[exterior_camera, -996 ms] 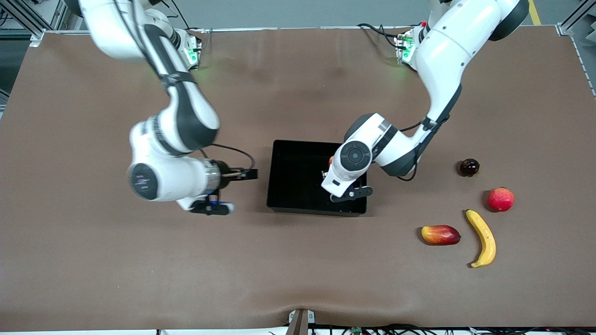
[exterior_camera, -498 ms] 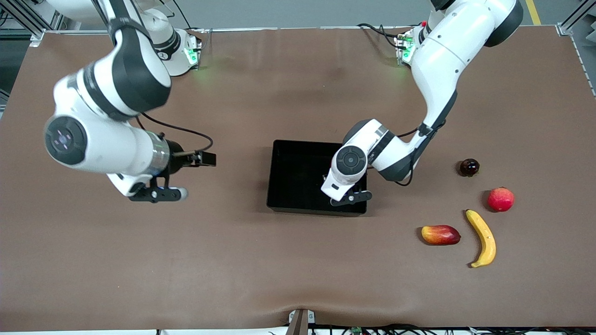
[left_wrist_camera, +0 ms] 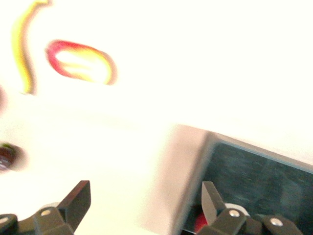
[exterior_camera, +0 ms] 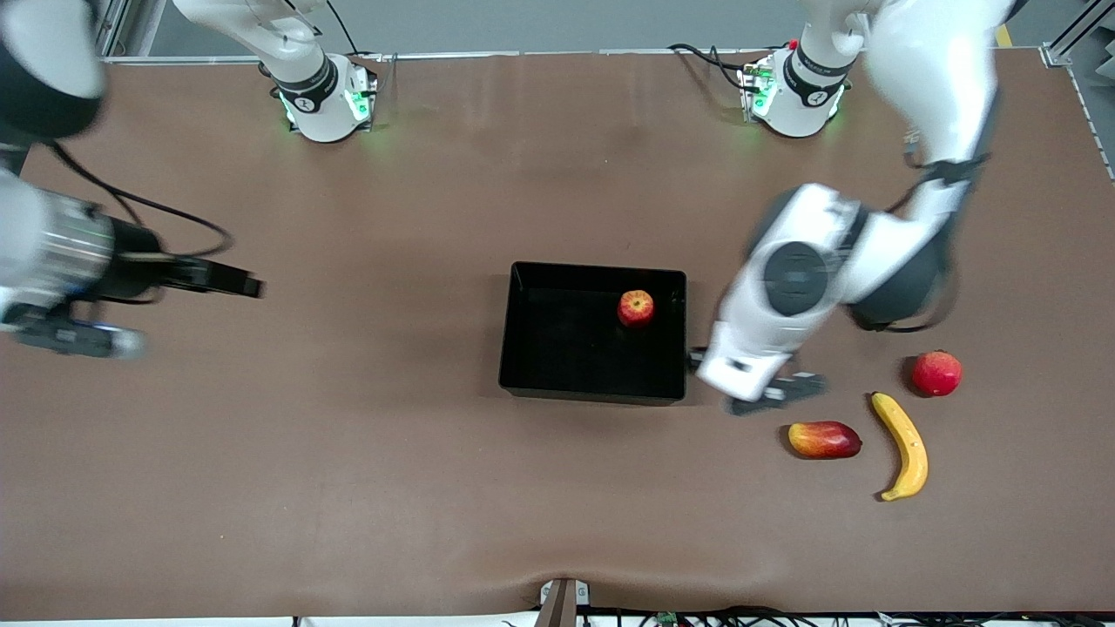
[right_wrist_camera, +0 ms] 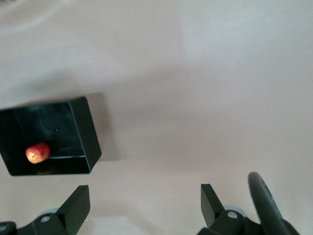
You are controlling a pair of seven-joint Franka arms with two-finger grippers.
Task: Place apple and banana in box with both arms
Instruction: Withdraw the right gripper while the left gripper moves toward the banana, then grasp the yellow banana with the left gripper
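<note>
The apple (exterior_camera: 636, 307) lies in the black box (exterior_camera: 592, 392), near the corner toward the left arm's base. It also shows in the right wrist view (right_wrist_camera: 37, 152), in the box (right_wrist_camera: 88, 132). The banana (exterior_camera: 903, 444) lies on the table toward the left arm's end, nearer the front camera than the box. My left gripper (exterior_camera: 753, 383) is open and empty, over the table between the box and the banana. Its wrist view shows the open gripper (left_wrist_camera: 145, 196), the banana (left_wrist_camera: 22, 44) and the box (left_wrist_camera: 264, 181). My right gripper (exterior_camera: 70, 338) is open and empty at the right arm's end of the table, and shows open in its wrist view (right_wrist_camera: 145, 200).
A red-yellow mango-like fruit (exterior_camera: 824, 439) lies beside the banana. A round red-pink fruit (exterior_camera: 936, 373) lies a little farther from the front camera. A small dark fruit shows only in the left wrist view (left_wrist_camera: 7, 155). A black cable (right_wrist_camera: 264, 200) hangs by the right gripper.
My left gripper left the box and moved toward the fruits at the left arm's end; the apple now lies uncovered in the box. My right arm swung away toward its end of the table.
</note>
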